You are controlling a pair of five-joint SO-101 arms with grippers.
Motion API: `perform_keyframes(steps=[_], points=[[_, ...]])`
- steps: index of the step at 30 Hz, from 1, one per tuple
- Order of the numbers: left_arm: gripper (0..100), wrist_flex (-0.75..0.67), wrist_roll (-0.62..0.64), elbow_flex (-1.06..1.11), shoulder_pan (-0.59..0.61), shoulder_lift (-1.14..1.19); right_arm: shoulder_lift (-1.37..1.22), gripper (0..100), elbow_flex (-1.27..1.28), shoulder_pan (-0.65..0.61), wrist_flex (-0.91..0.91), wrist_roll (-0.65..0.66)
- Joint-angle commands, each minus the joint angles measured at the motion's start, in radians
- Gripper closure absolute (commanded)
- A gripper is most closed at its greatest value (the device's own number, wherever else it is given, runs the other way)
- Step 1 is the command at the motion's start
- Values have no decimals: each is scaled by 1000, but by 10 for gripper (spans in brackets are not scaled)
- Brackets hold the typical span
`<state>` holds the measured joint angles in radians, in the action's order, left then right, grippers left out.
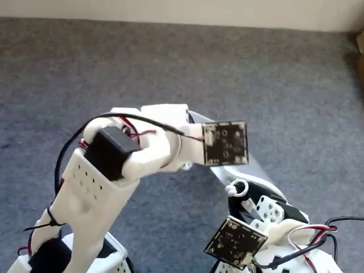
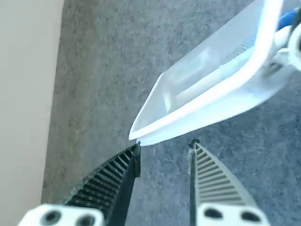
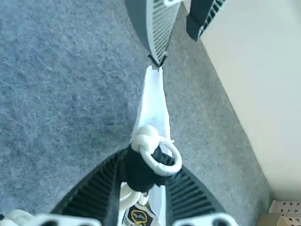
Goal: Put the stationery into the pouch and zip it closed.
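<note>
Right wrist view, nearest first: my right gripper [image 3: 149, 164] is holding narrow on the near end of the pouch [image 3: 153, 103], with the white ring of the zip pull [image 3: 162, 151] sitting just past the jaws (a dark piece is lying between them, possibly the slider; I cannot tell). The pouch is running edge-on away from me over the grey carpet [image 1: 170, 68]. At its far end my left gripper [image 2: 164, 149] is standing wide and gripping nothing, its black fingertip [image 2: 134, 157] just at the pouch corner.

I am judging this to be the zipping step. The next move is calling for the left jaws to clamp that far corner, so the right can draw the pull along.

Hard to make out: whether the zip is open or shut, and what is inside. A blue something [image 2: 287, 21] is showing at the frame edge, cut off. From above, my arms are covering most of the pouch.
</note>
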<state>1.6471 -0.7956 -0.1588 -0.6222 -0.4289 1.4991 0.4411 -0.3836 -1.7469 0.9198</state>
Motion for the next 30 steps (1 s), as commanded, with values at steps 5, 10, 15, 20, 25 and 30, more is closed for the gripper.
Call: perform_keyframes(steps=[5,10,15,20,25,30], points=[[823,6,-95,119,-147,-208,2,993,-56,8,24,78],[800,-23,-103,274,-183,-321,2,993,-56,8,24,77],[785,-176,-98,414,-183,-346,2,993,-53,-28,38,71],[784,-265,-97,495,-185,-348,-2,993,-53,-67,38,69],[785,-276,-97,530,-219,-349,-2,993,-51,-90,65,32],[786,-272,-97,509,-206,-351,-4,993,-50,-90,73,32]])
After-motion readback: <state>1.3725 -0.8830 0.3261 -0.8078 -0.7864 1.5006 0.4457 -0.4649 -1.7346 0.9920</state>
